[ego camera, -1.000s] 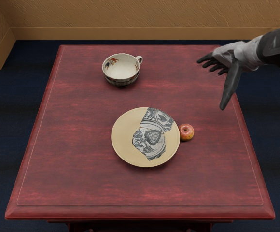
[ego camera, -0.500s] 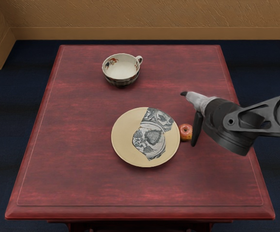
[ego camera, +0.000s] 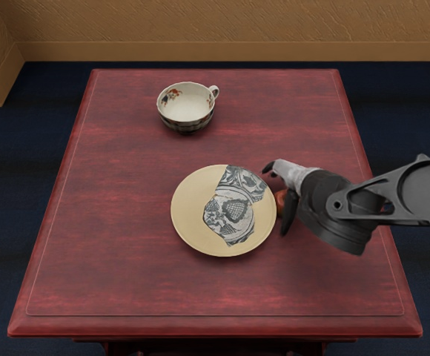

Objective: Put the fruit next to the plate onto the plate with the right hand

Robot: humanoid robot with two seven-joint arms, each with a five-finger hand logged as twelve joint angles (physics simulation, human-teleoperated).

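Note:
A cream plate (ego camera: 191,206) with a grey-blue pattern on its right half lies at the middle of the red table. The fruit, a small red apple (ego camera: 280,197), sits on the table against the plate's right rim, and only a sliver of it shows. My right hand (ego camera: 276,200) comes in from the right edge and covers the apple from above. Its fingers point toward the plate and the dark thumb (ego camera: 288,216) hangs down in front of the apple. The fingers are spread wider than the apple. The left arm does not show.
A white teacup (ego camera: 187,105) with a floral print stands at the back of the table, left of centre. The table's right edge (ego camera: 382,222) runs under my forearm. Dark blue floor surrounds the table.
My right hand came down from the back right corner to the apple's right side, then shifted left over it. The apple and plate have not moved.

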